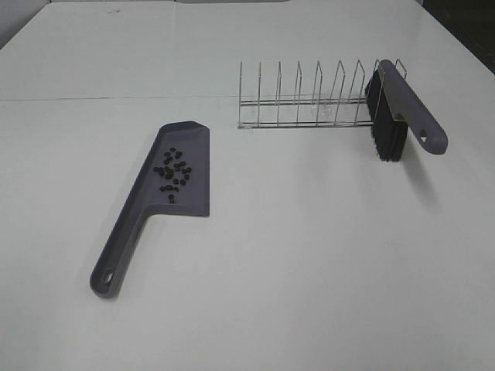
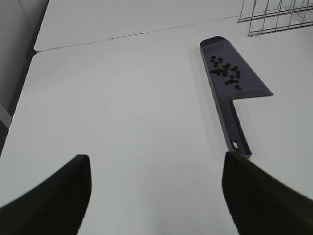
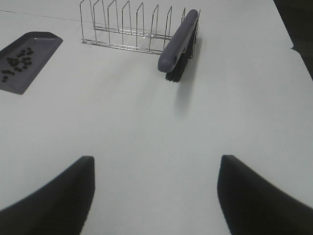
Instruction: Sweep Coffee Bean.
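A: Nearest the lens in the left wrist view are the two dark fingers of the left gripper point(image 2: 156, 196). How do they stand?

B: The jaws are spread wide and released, with nothing between them; only bare white table point(image 2: 122, 112) shows in the gap. The right gripper point(image 3: 155, 193) appears the same way in its own wrist view: jaws parted, grasping nothing, hanging over open table.

A: Where is the coffee bean point(image 1: 173, 174)?

B: It lies in the flat pan of the grey dustpan point(image 1: 147, 209), which rests on the table on the left side of the overhead view, its long handle running toward the near edge.

A: How does the coffee bean look?

B: As a loose scatter of tiny dark brown-black ovals, some touching, some apart, gathered around the middle of the pan and covering only a small part of it. No stray bean can be made out on the table surface.

A: What occupies the right side?

B: A wire rack point(image 1: 309, 97) stands beyond the dustpan. A grey-handled brush point(image 1: 402, 108) with black bristles leans in the rack's right end, bristles down, handle tilted outward. Both grippers sit well apart from dustpan and brush.
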`<state>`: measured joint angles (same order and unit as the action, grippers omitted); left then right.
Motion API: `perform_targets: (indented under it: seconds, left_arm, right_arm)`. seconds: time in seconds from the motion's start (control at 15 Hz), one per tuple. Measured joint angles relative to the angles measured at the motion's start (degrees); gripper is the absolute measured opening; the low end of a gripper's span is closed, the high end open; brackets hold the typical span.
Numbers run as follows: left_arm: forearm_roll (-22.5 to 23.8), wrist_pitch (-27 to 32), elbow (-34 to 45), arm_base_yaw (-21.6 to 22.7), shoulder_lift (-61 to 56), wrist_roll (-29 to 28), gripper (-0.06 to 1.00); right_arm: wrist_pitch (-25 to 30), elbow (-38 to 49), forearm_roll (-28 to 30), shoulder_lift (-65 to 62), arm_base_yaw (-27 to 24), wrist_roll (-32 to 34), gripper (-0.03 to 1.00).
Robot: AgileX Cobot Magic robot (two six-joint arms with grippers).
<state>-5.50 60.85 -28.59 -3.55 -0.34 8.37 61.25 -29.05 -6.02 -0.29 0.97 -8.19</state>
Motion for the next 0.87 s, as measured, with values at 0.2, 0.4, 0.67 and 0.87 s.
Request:
perform_targets:
  seconds: [0.2, 0.4, 0.67, 0.87]
  left_arm:
    - [0.0, 0.0, 0.0, 0.0, -0.06, 0.0, 0.68]
    - [0.0, 0.0, 0.0, 0.0, -0.06, 0.0, 0.68]
    - [0.0, 0.0, 0.0, 0.0, -0.06, 0.0, 0.68]
    - [0.0, 0.0, 0.0, 0.0, -0.06, 0.0, 0.68]
  right_arm:
    - [0.0, 0.0, 0.0, 0.0, 0.0, 0.0, 0.66]
    - [0.0, 0.0, 0.0, 0.0, 0.0, 0.0, 0.66]
    - [0.0, 0.0, 0.0, 0.0, 0.0, 0.0, 0.66]
    - [0.0, 0.0, 0.0, 0.0, 0.0, 0.0, 0.66]
